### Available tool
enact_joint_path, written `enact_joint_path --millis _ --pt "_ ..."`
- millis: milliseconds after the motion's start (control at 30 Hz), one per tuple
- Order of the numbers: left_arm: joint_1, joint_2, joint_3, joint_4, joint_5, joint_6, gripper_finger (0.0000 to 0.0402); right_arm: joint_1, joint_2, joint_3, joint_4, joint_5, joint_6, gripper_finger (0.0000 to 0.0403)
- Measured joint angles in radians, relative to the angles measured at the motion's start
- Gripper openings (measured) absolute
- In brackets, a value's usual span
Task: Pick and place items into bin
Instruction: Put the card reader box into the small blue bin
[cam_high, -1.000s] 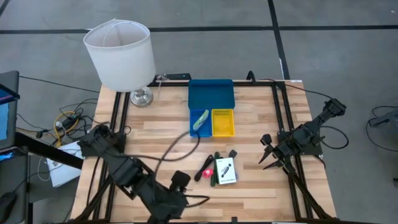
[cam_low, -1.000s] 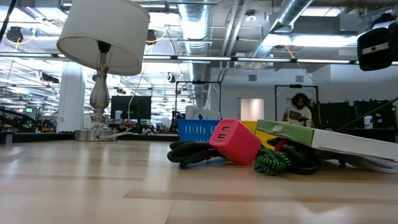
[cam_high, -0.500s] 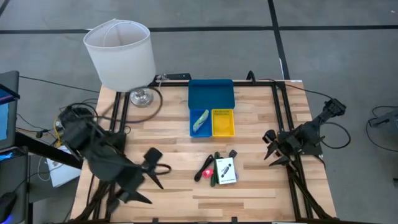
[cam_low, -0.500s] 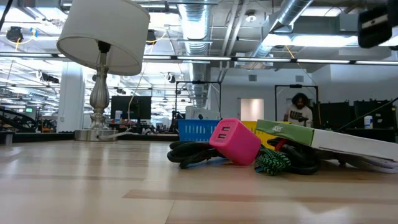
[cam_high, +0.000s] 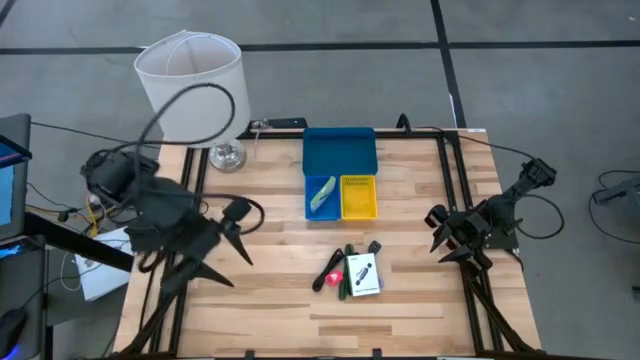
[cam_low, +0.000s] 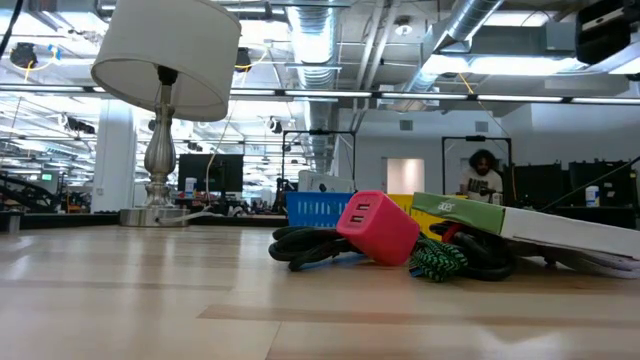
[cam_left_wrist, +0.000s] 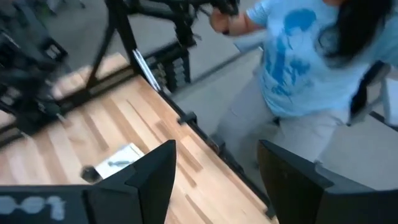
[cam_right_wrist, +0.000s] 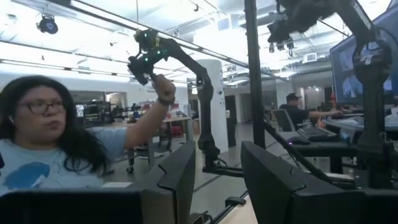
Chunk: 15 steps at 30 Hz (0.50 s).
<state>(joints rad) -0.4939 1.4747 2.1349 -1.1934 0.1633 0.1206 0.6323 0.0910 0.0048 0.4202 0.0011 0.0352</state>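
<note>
Both spread pincers, left (cam_high: 238, 235) and right (cam_high: 441, 235), have pulled back, holding nothing.

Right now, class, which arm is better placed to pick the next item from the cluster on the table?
Probably the right: its open right gripper sits nearer the white printed card than the left gripper.

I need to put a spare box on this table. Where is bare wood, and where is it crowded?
Bare wood lies between the lamp base and the tray set, and along the near edge below the white card. The stretch between the trays and the right gripper is also free. It is crowded around the card, pink charger and cables.
</note>
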Motion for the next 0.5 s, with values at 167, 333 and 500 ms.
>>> enact_joint_path --millis 167,333,500 --pt "0.045 -0.167 -0.349 0.187 0.024 -0.023 0.0212 0.000 0.000 0.000 -0.004 0.000 -0.002 0.0124" --pt "0.082 -0.461 -0.777 0.520 0.024 -0.038 0.0212 0.000 0.002 0.029 -0.069 0.038 -0.055 0.0124" --pt "0.118 -0.760 -1.161 0.909 0.010 -0.052 0.0212 0.000 0.004 0.117 -0.259 0.197 -0.166 0.0124"
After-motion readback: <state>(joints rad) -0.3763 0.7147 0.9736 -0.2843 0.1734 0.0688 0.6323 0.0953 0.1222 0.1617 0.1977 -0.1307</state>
